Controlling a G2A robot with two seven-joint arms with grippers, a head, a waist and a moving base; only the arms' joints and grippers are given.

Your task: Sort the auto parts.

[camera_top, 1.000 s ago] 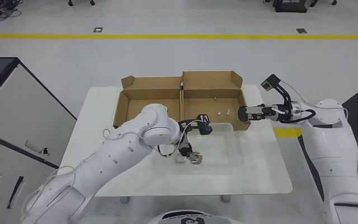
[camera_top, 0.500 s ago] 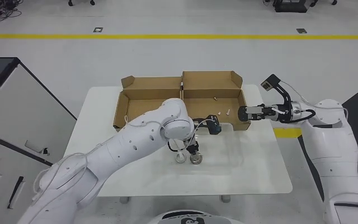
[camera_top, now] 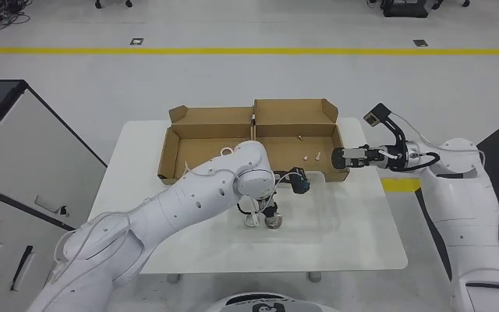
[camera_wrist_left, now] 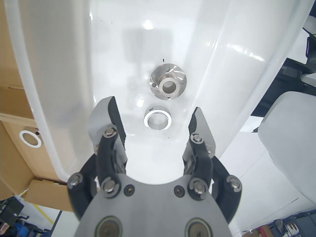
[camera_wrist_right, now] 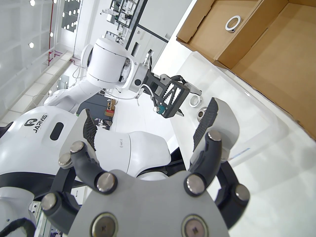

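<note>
The left gripper [camera_wrist_left: 154, 105] hangs open over the tray [camera_wrist_left: 37, 75], just above a ring [camera_wrist_left: 157, 121] and a flange [camera_wrist_left: 168, 86], while the right gripper [camera_wrist_right: 150, 106], also open, is beside the box [camera_top: 210, 140].

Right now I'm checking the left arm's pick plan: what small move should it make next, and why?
Probably lower the left gripper around the metal ring, then close. Its jaws stand open, and the ring lies on the floor of the clear tray, between the fingers. The flanged hub sits just beyond the ring, apart from it, so it should stay untouched.
</note>
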